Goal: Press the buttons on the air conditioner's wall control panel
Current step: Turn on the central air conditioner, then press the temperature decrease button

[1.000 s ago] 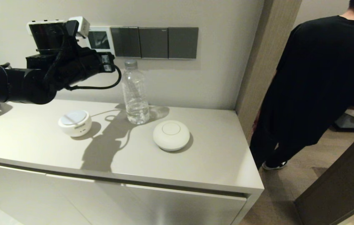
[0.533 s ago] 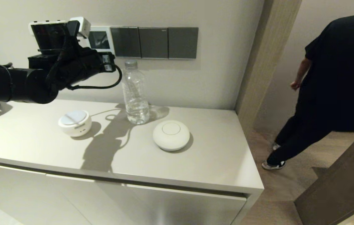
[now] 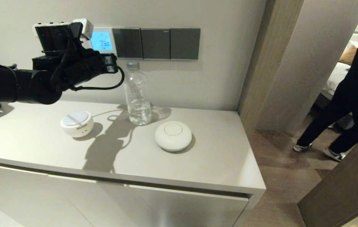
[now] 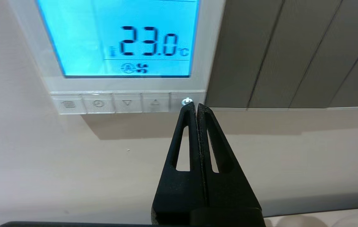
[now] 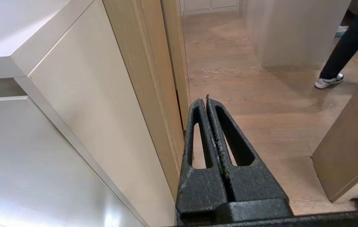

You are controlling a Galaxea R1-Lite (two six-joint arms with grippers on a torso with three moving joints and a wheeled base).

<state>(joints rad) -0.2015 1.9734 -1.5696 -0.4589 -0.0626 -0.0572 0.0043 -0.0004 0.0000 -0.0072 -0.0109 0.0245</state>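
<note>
Fingertips of the left end effector [image 4: 193, 107], clenched tight with nothing between them, sit on the power key at the right end of the row of small pale grey buttons [image 4: 127, 103] that runs along the bottom edge of the small square white plastic air conditioner control panel [image 3: 104, 41]. That panel is fixed to the far wall at the upper left, immediately left of a row of dark grey rectangular switch plates [image 3: 157, 43], and its rectangular screen [image 4: 119, 37] is lit light blue and reads 23.0 °C above a fan symbol. In the head view the black left arm reaches in from the left edge, raised above the pale beige table [image 3: 223, 157], with its wrist just in front of the panel's lower left part. On the table a clear plastic water bottle with a grey cap [image 3: 138, 94] stands near the wall below the switch plates, a small round white device with a pale blue top [image 3: 76, 123] lies to its left, and a larger white domed disc [image 3: 173, 136] lies nearer and to its right. The right end effector [image 5: 206, 101] hangs low beside the table's right end above a wooden floor [image 5: 261, 94], its fingers pressed together and empty. A person in black clothes [image 3: 352, 94] stands at the far right.
</note>
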